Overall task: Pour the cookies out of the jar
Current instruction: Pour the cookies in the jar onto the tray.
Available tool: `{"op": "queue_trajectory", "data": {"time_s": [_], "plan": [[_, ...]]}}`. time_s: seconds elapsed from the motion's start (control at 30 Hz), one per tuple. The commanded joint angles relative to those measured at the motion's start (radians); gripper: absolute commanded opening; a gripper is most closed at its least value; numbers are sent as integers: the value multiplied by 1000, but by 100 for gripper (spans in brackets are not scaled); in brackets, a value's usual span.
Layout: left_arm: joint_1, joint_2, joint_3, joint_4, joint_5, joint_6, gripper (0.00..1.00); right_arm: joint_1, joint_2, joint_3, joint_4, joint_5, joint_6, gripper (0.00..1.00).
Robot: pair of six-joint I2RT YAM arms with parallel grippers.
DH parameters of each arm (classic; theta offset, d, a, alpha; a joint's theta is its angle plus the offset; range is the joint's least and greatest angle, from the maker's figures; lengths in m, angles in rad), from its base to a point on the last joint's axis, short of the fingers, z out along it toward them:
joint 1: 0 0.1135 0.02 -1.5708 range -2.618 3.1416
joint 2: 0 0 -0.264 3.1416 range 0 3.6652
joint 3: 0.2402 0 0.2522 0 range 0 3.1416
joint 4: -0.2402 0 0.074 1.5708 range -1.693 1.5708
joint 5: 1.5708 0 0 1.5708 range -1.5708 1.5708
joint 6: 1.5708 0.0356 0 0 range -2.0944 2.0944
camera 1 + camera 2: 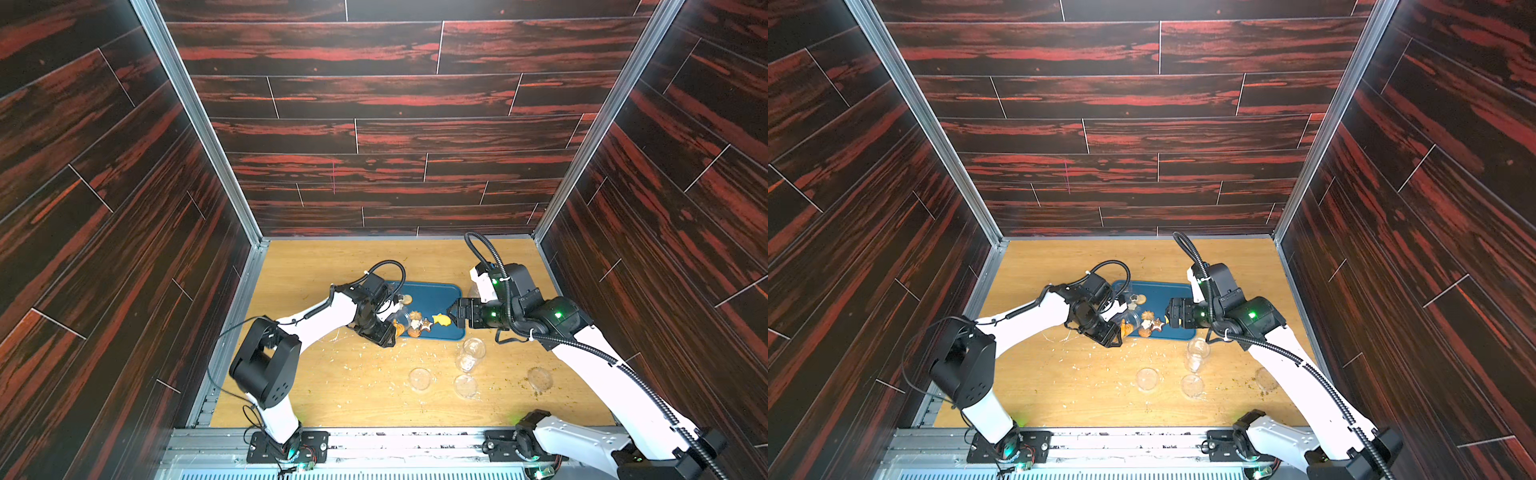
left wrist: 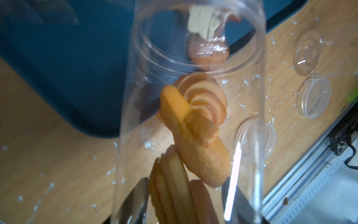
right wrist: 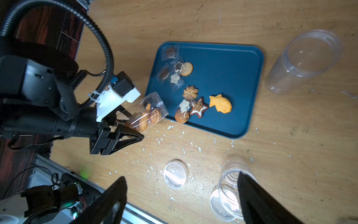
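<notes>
Left claw (image 3: 132, 124): clenched on jar (image 3: 150, 113) base.
Jar: tilted, mouth ahead of claw at tray (image 3: 232, 64) edge; likely light, slick; hold near base.
Cookies (image 3: 220, 104): some inside jar, rest on tray; brittle.
Right claw (image 1: 454, 312): released.

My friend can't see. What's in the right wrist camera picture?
The left gripper holds a clear jar tilted, cookies inside, its mouth at the edge of a blue tray. More cookies lie on the tray; empty jars and lids sit on the crumb-strewn table.
</notes>
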Motion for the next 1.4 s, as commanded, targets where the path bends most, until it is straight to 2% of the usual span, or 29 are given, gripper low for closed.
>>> {"op": "queue_trajectory", "data": {"time_s": [0.0,0.27,0.37,0.47,0.67,0.9,1.1,1.17,1.3,1.37], "plan": [[12,28,71,-108,24,-83,44,-2,-19,-28,23,-31,24,92],[11,103,216,-220,92,-164,45,-2,-25,-59,51,-48,39,92],[13,138,242,-237,107,-233,45,-2,-27,-61,52,-46,35,93],[13,169,266,-310,167,-258,45,-2,-28,-64,53,-43,31,93],[14,177,286,-315,194,-323,46,-2,-26,-76,68,-56,29,92],[14,218,332,-234,257,-447,46,-3,-15,-68,75,-69,23,92],[15,239,329,-157,322,-603,47,-3,-24,-86,82,-65,23,92],[23,230,295,-62,355,-715,47,-3,-29,-97,89,-67,29,93],[26,188,198,269,407,-1043,46,-2,-46,-118,98,-59,33,92],[27,187,203,302,411,-1100,47,-2,-51,-126,99,-58,30,93]]}}
